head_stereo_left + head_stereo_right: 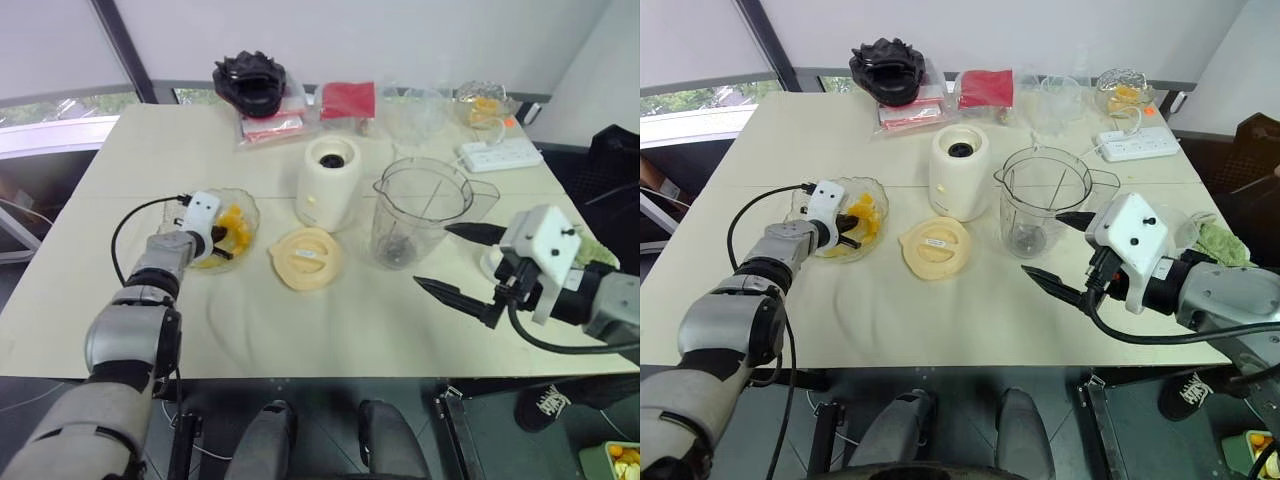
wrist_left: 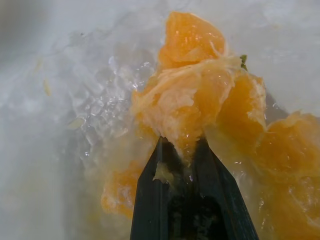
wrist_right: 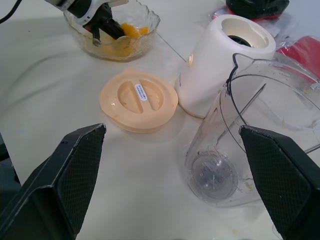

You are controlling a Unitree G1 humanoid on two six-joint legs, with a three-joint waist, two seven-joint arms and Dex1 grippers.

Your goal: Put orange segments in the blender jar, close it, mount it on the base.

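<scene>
Several orange segments point(image 1: 233, 220) lie in a shallow clear crinkled bowl point(image 1: 250, 203) at the table's left. My left gripper point(image 1: 230, 248) reaches into that bowl and is shut on one orange segment point(image 2: 192, 107), pinched at its lower edge between the black fingertips point(image 2: 155, 170). The blender jar point(image 1: 420, 212) stands upright and uncovered right of centre, with no fruit visible inside. The cream-white base point(image 1: 329, 182) stands just left of it. My right gripper point(image 1: 432, 256) hovers open in front of the jar, holding nothing.
A flat pale-yellow lid point(image 1: 306, 258) lies in front of the base. Along the back edge sit a black object point(image 1: 250, 82), a red packet point(image 1: 348, 100), a clear tub point(image 1: 415, 112) and a white power strip point(image 1: 498, 155).
</scene>
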